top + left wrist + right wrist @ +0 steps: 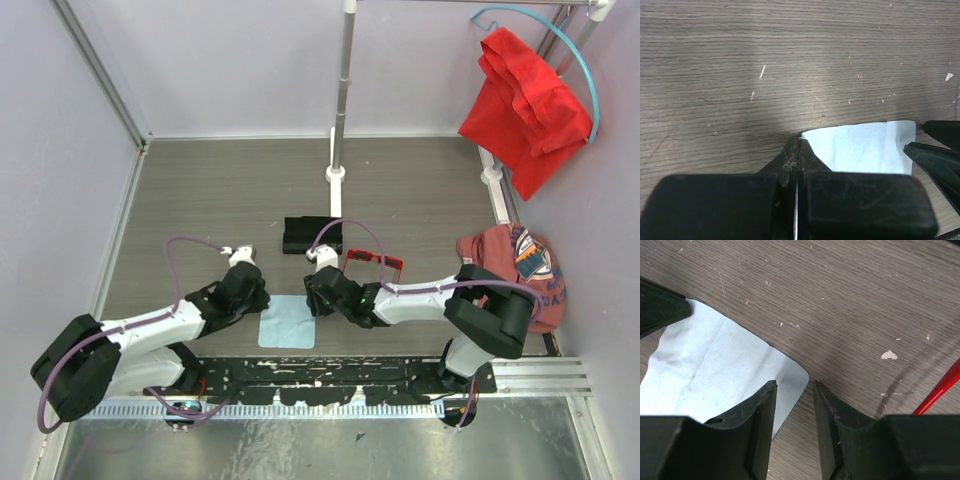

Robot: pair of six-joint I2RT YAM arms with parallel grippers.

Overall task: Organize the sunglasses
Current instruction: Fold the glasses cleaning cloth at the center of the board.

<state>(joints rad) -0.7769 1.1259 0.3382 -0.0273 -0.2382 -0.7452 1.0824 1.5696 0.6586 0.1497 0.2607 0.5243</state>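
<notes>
Left hand [797, 147] fully closed, pinching the left edge of the pale blue cloth [288, 322]. Right hand [795, 385] partly open and holding nothing, with one finger over the cloth's right corner and the other over bare worktop [220, 200]. Sunglasses [373, 263] lie on the worktop just behind the right arm, right of the black case [312, 235].

We see a bench [790, 60] of grey wood grain, matt, scratched and flecked with pale chips. The pale blue cloth [715, 365] looks soft, matt and faintly creased. The right gripper [794, 390] is matt black plastic, scuffed. The arm of the sunglasses [940, 389] is smooth, glossy red plastic.
</notes>
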